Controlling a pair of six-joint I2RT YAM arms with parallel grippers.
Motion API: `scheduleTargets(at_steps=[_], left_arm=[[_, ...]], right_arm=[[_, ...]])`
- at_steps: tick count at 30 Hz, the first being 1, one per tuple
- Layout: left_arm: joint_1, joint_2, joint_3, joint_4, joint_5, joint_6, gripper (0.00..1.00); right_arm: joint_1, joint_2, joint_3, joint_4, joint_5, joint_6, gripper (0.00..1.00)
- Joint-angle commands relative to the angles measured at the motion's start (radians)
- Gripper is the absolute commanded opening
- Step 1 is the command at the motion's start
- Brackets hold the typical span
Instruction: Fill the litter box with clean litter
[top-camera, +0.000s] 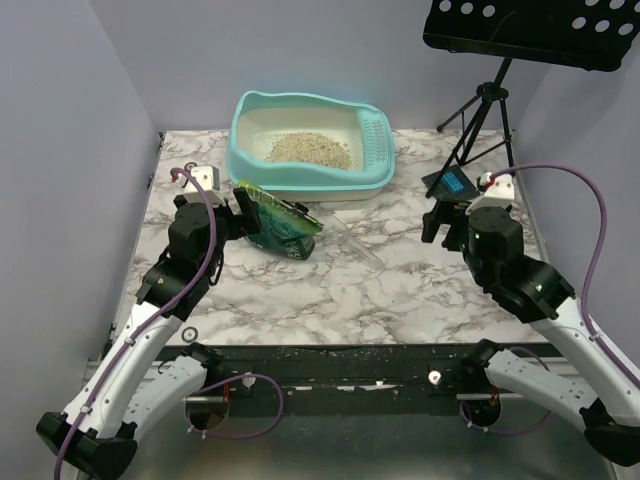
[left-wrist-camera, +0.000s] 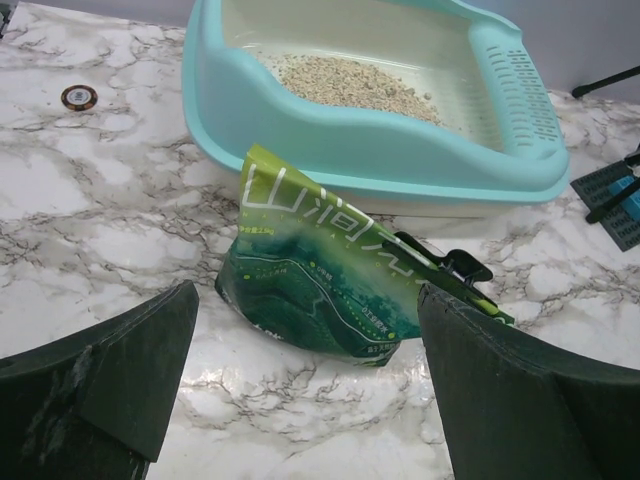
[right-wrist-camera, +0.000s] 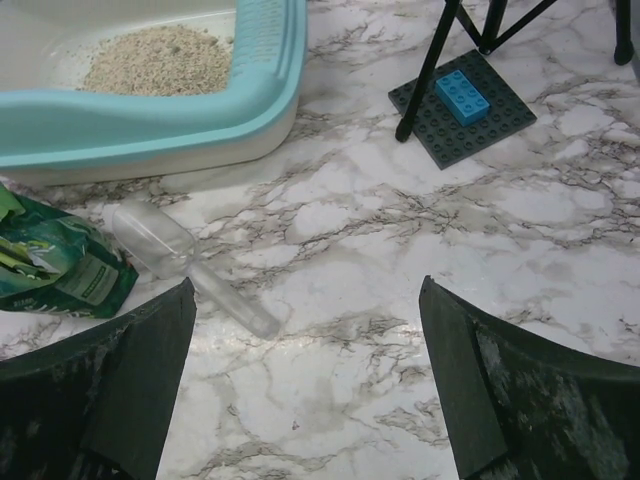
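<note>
The left pincer (left-wrist-camera: 308, 300) and right pincer (right-wrist-camera: 305, 290) both gape empty over the white marbled tabletop (left-wrist-camera: 100, 240). Ahead of the left slumps the glossy green litter pouch (left-wrist-camera: 300, 255), long axis left-right, pale top edge up, just beside the large turquoise plastic litter box (left-wrist-camera: 330, 135). Pinched on its slack side, it could tip and spill short.

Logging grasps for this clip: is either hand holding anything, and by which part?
Nothing. The left hand and right hand are both open and empty; the pouch lies on the table.

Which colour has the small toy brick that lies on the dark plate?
Bright blue. The brick shows best in the right wrist view.
</note>
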Motion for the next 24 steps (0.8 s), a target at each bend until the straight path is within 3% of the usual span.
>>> scheduleTargets(at_steps=[1,8,15,21,24], left_arm=[[-0.002,-0.034,-0.026,0.003,-0.043,0.014,0.99],[-0.001,-0.012,-0.017,0.001,-0.036,0.006,0.99],[-0.001,0.054,0.029,-0.031,-0.021,-0.034,0.99],[-0.001,0.121,0.083,-0.107,-0.101,-0.077,0.99],[0.004,0.123,0.057,-0.112,-0.127,-0.112,0.99]], right_arm=[[0.002,-0.045,0.008,0.007,0.021,-0.032,1.00],[0.002,-0.048,0.017,0.013,-0.072,-0.113,1.00],[0.002,0.002,0.019,0.080,-0.267,-0.221,0.98],[0.002,0.126,0.000,0.248,-0.566,-0.359,0.93],[0.004,0.249,0.074,0.268,-0.749,-0.440,0.93]])
